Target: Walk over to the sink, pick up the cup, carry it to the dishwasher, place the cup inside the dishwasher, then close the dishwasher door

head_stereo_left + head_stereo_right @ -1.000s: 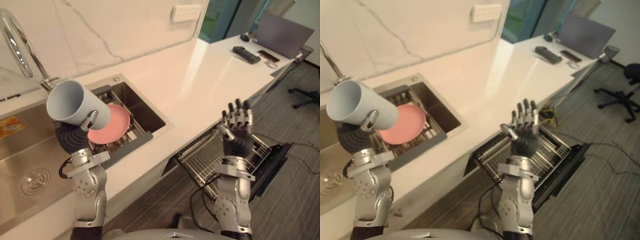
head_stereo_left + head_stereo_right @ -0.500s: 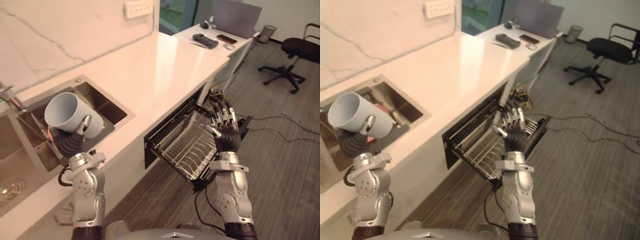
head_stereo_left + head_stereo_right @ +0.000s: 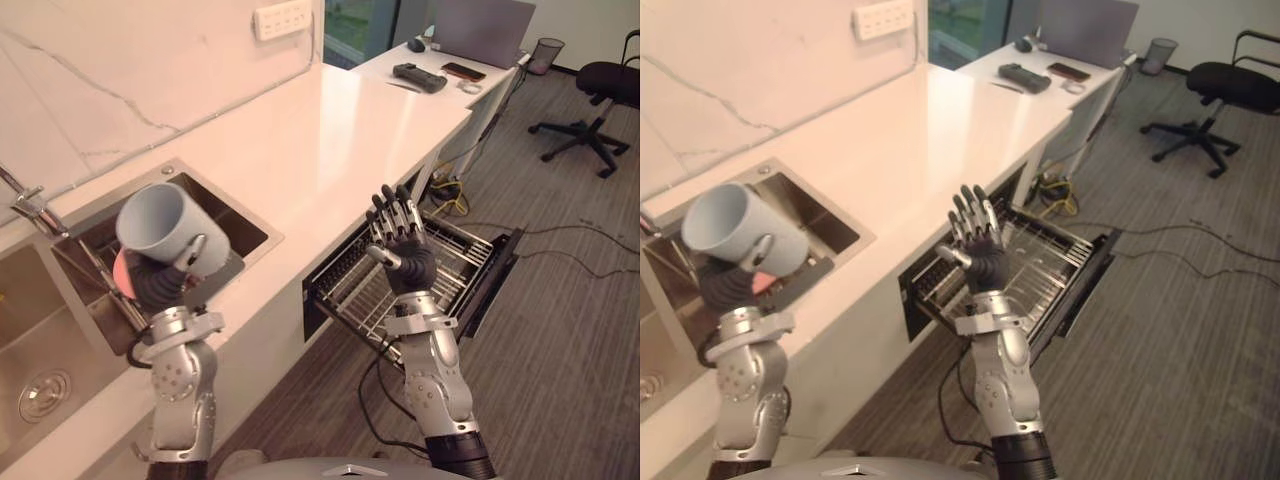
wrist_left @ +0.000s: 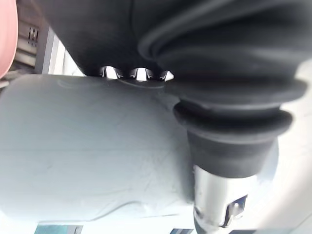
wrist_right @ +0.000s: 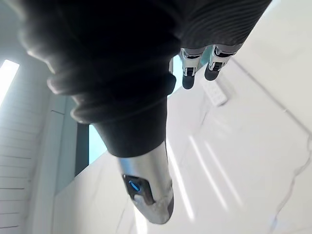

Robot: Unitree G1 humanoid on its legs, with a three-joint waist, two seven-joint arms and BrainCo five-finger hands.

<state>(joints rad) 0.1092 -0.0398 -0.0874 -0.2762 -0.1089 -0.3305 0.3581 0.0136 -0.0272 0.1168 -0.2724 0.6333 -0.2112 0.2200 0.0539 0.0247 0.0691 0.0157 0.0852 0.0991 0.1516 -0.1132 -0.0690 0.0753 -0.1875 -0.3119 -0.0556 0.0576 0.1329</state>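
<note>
Cup count stands at one: you have the pale blue cup (image 3: 165, 225) gripped in your left hand (image 3: 163, 283), thumb curled over its wall, tipped on its side above the sink (image 3: 30, 300). One pink plate (image 3: 121, 272) shows just beneath it. Your right hand (image 3: 404, 250) is raised, fingers straight and spread, holding nothing, over the one pulled-out dishwasher rack (image 3: 450, 262) below the bench (image 3: 330, 120).

No text, label or number can be read anywhere, the cup (image 3: 158, 222) included.
</note>
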